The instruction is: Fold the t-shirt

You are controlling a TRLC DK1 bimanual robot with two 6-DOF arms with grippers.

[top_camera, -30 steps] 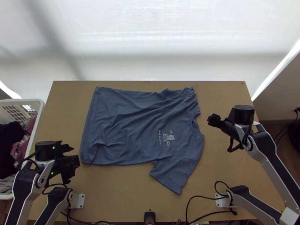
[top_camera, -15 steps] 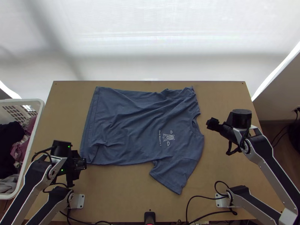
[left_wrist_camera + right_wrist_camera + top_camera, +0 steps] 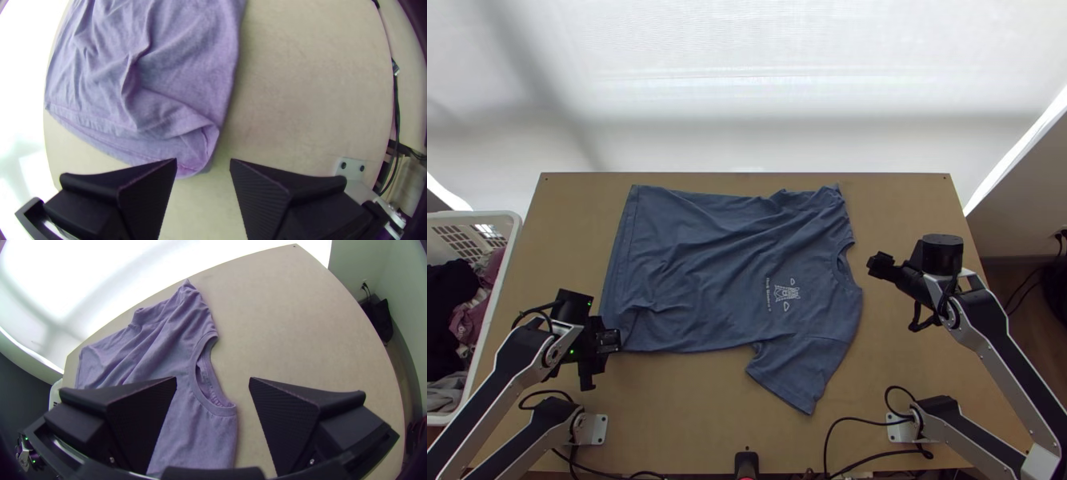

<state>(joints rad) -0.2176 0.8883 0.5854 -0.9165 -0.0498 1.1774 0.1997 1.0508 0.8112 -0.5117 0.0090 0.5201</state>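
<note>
Near the left side of the light wooden table (image 3: 691, 416), the left gripper (image 3: 599, 350) has its wide, flat black fingers apart. Between their tips in its wrist view lies a hem corner of the blue-grey fabric t-shirt (image 3: 699, 264), turned over on itself beside a crumpled ridge; I cannot tell whether the fingers touch it. Over the right half of the table, just beside the collar, hangs the right gripper (image 3: 905, 276), its fingers also parted, with nothing gripped.

Across the middle of the table, the shirt lies spread and unfolded but wrinkled, hem toward the left arm's side and round collar toward the right. One sleeve slants toward the near edge; the other is rumpled near the far edge. White print (image 3: 786, 294) marks the chest.

Farther out, beside the table's left edge, a white plastic basket (image 3: 475, 214) holds dark, mauve and grey clothes (image 3: 469, 318). Beyond the far edge spreads a bright white backdrop (image 3: 747, 64).
</note>
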